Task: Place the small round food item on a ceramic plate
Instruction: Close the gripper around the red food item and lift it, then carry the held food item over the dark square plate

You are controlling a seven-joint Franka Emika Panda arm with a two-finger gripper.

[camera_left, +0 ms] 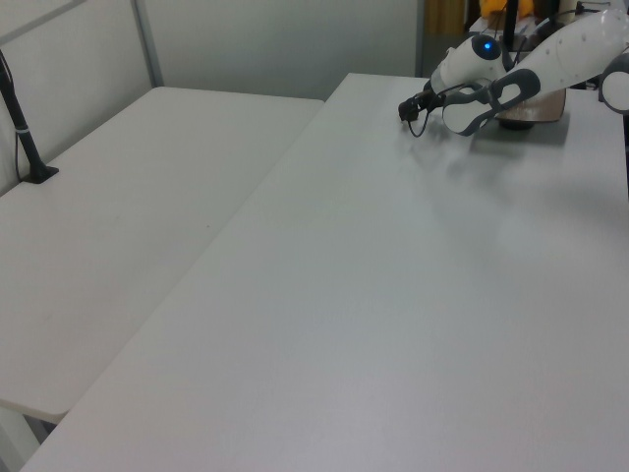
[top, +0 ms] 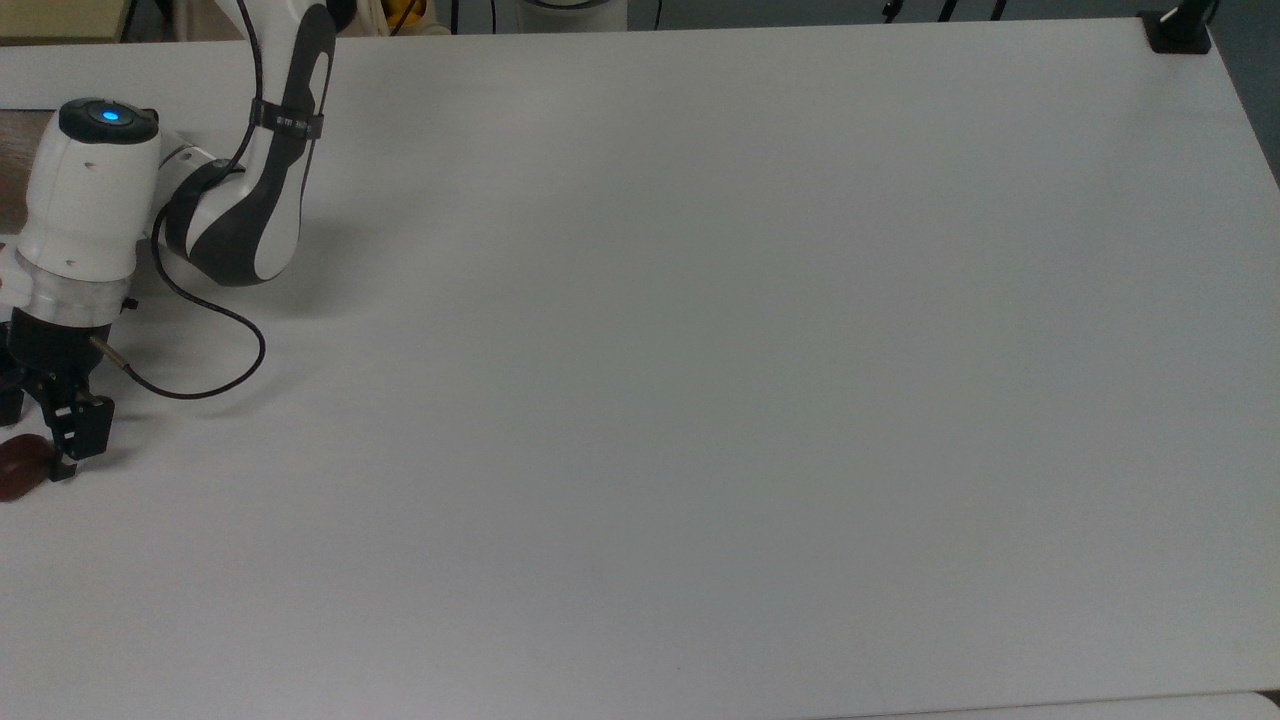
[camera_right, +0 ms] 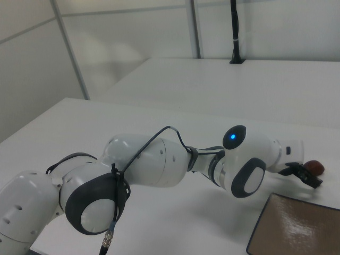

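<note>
The small round food item point(top: 18, 468) is a dark reddish-brown lump lying on the white table at the top view's far left edge. My gripper point(top: 38, 442) is low over it and open, with one black finger point(top: 72, 440) just to the lump's right. In the right view the lump point(camera_right: 315, 167) lies just behind a finger point(camera_right: 307, 176). The ceramic plate point(camera_right: 297, 228), square and brownish-tan, rests on the table close in front of the gripper point(camera_right: 310, 172). In the left view the gripper point(camera_left: 407, 106) covers the lump, and the plate point(camera_left: 543, 104) is partly behind the arm.
The arm's white and dark links point(top: 245, 190) and a looping black cable point(top: 200, 385) lie over the table's left part in the top view. A black clamp point(top: 1178, 30) sits at the far right corner. A second white table point(camera_left: 128, 216) adjoins in the left view.
</note>
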